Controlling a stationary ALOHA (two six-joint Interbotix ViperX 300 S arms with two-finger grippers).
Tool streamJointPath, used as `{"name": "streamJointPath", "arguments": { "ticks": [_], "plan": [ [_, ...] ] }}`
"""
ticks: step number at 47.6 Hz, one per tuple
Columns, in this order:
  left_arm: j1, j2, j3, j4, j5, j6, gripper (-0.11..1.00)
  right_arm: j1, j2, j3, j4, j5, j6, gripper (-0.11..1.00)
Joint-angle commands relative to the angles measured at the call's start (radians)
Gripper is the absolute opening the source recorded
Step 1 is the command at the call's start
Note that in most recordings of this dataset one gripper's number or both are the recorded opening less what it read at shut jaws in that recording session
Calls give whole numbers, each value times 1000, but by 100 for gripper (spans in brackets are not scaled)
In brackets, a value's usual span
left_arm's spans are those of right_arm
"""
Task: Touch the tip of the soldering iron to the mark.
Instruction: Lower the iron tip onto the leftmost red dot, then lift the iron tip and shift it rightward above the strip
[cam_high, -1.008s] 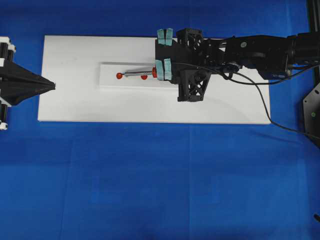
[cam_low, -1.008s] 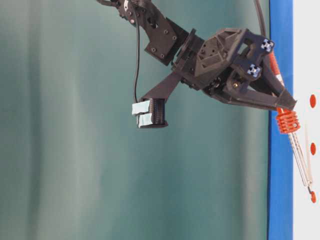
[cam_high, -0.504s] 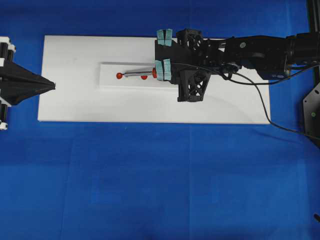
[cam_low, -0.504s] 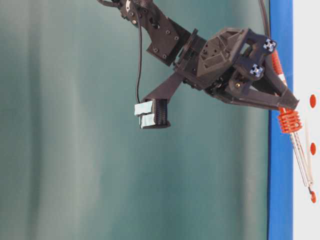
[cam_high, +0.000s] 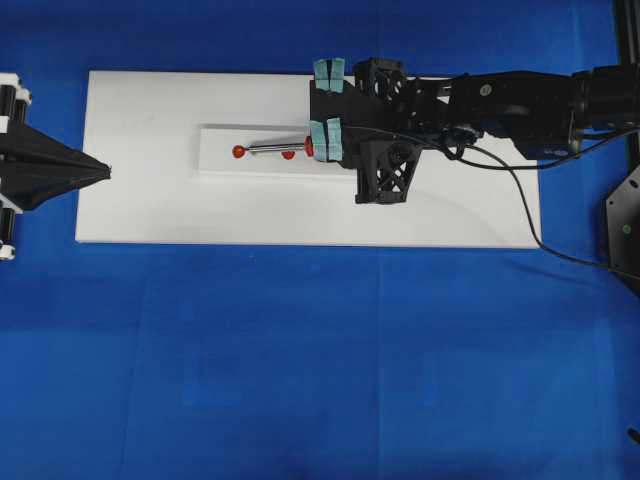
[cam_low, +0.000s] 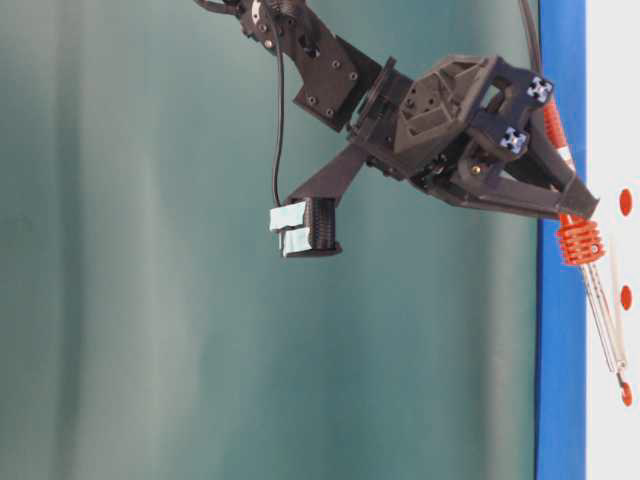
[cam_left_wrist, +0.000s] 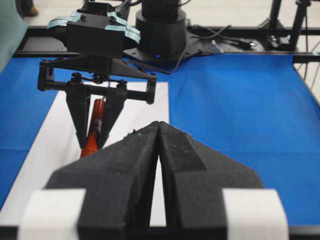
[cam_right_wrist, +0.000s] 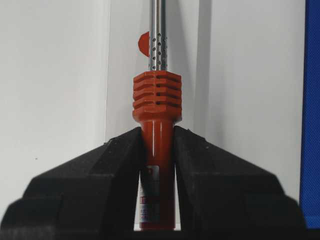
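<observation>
At the left edge of the overhead view the left gripper (cam_high: 95, 172) rests with its two black fingers pressed together, nothing between them, its point just over the left end of the white board (cam_high: 150, 210). To its right, on the raised white block (cam_high: 215, 165) in the middle of the board, lie the red dots. The tip of the soldering iron (cam_high: 272, 147) sits at the mark, the leftmost visible dot (cam_high: 239, 152), and its silver shaft passes just above the next dot to the right; the shaft hides any finer contact. Further right, the right gripper (cam_right_wrist: 158, 145) is clamped narrowly on the iron's orange handle, just behind the ribbed collar, both fingers touching it. The black cord (cam_high: 520, 200) trails off to the right over the board and onto the blue cloth (cam_high: 320, 380).
</observation>
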Motion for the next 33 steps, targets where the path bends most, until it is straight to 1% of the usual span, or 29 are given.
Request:
{"name": "streamJointPath", "arguments": {
  "ticks": [1, 33],
  "plan": [
    [3, 3, -11, 2, -9, 0, 0, 2, -14, -14, 0, -3, 2, 6],
    [2, 3, -11, 2, -9, -2, 0, 2, -29, -23, -2, 5, 8, 6]
  ]
}}
